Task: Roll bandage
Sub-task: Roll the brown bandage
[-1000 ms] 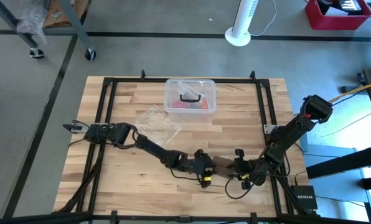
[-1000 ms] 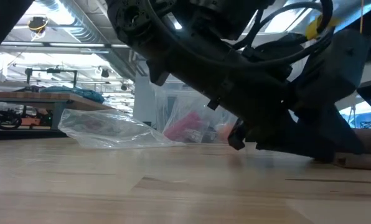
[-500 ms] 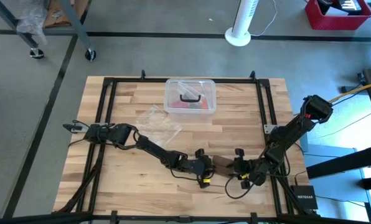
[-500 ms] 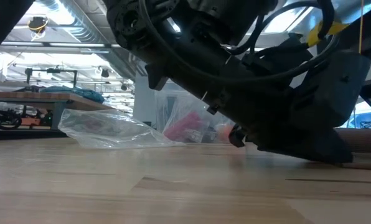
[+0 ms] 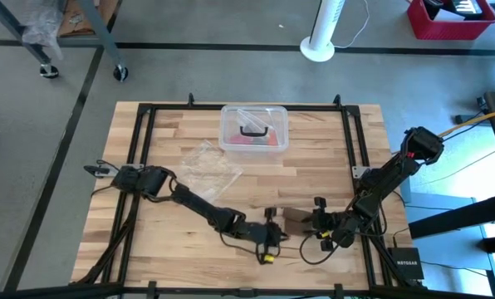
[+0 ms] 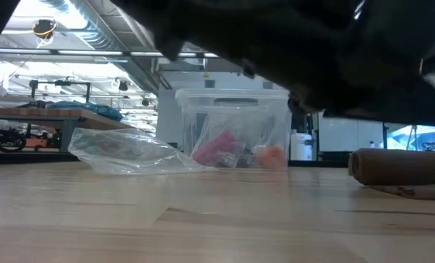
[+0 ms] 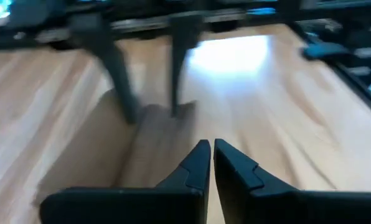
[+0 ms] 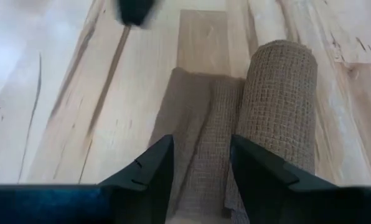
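The bandage (image 5: 293, 218) lies near the table's front edge, right of the middle. It is partly rolled: a brown woven roll (image 8: 279, 93) rests on its side, and a flat tail (image 8: 201, 124) lies on the wood beside it. The roll (image 6: 396, 166) also shows in the low view. My right gripper (image 8: 199, 165) is open, with its two fingers on either side of the flat tail, close to the roll's end. My left gripper (image 7: 211, 149) is shut on nothing. It hangs just left of the bandage (image 5: 274, 232), pointing at it from a short way off. My right gripper slants down from the table's right over the bandage's flat tail (image 8: 204, 149), with one finger (image 8: 254, 168) next to the roll's near end. I cannot tell whether either finger touches the fabric.
A clear plastic box (image 5: 253, 129) with a black handle stands at the far middle of the table. A crumpled clear bag (image 5: 208, 166) lies in front of it to the left. A black rail frame (image 5: 144, 149) borders the tabletop.
My left gripper has drawn back from the bandage toward the table's near edge and risen, rolling about its own axis. In the low view it has lifted away from the roll, which now shows lying on the table. The bandage has not moved.
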